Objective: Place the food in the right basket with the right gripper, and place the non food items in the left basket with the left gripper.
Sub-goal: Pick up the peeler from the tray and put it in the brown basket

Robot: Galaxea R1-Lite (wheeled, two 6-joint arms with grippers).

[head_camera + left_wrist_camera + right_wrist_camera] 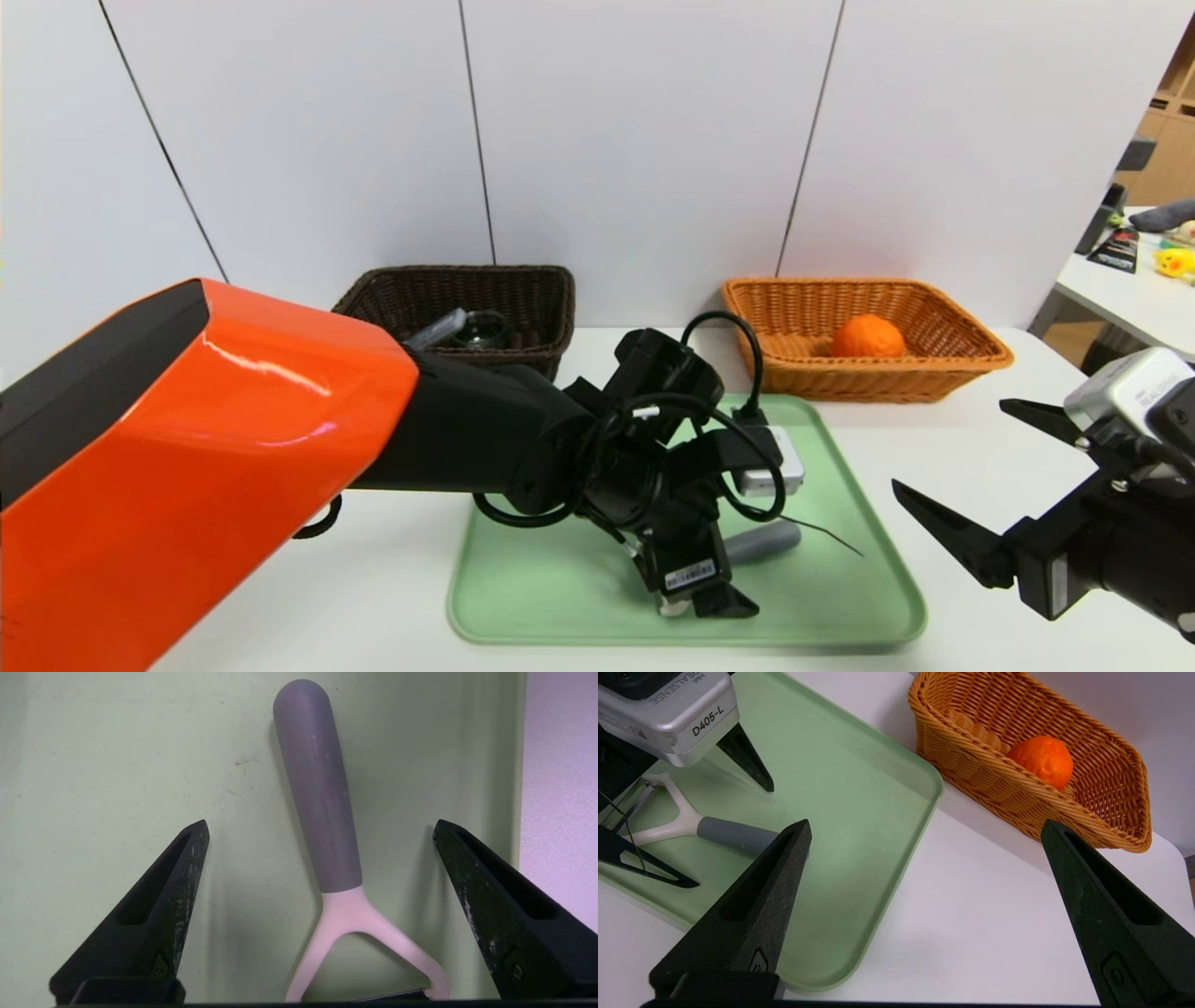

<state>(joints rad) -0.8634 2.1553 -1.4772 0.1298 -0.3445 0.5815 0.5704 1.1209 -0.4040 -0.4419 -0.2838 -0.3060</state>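
The left gripper (320, 828) is spread wide over the peeler (322, 812), which lies flat on the green tray (840, 597) at about five o'clock from the left basket (532, 289). A lower approach is judged best — fingers closed across the grey handle, not the forked head. The left basket holds a glass dish (484, 329) and a grey bar (435, 329); the right basket (934, 373) holds the orange fruit (868, 337). The right gripper (952, 471) is parked wide open at three o'clock — empty.

Green tray (868, 597) on white table (971, 448)

White panelled wall (644, 140) behind white table (971, 448); second white table (1125, 294), wooden shelving (1172, 140) far right.
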